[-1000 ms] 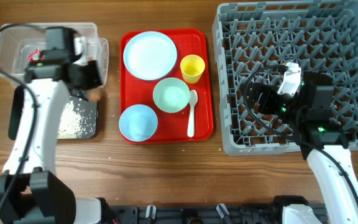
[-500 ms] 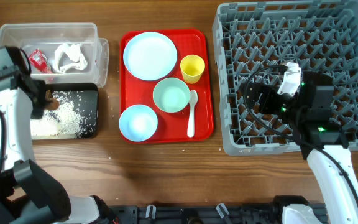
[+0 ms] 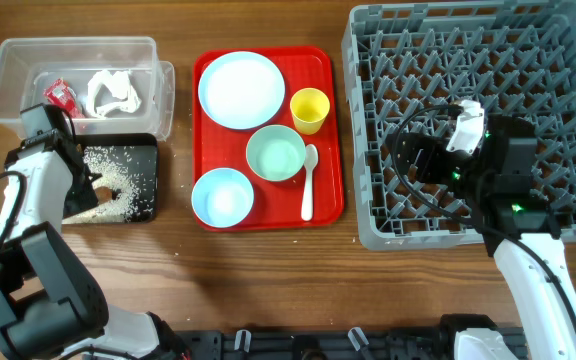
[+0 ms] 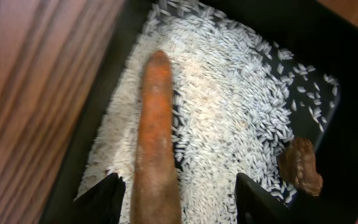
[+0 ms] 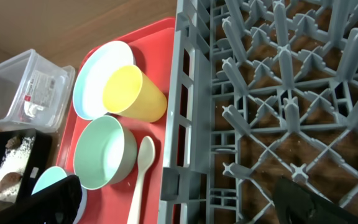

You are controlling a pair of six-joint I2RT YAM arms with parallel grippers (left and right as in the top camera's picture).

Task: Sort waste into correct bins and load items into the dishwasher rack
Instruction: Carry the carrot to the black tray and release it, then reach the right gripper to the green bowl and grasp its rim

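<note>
One carrot, rice, brown lump in black tray

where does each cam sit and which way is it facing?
Overhead: above the table, looking straight down at clear tub, black tray, red tray, rack; left arm and right arm show.
Left wrist: on the left arm, looking down into the black tray at carrot, rice, brown lump; left hand open at bottom edge.
Right wrist: above the rack, facing across its wall to the red tray's yellow cup, bowl, spoon; right hand open at bottom corners.
Shared: overhead and left wrist, the rice; overhead and right wrist, the yellow cup.
</note>
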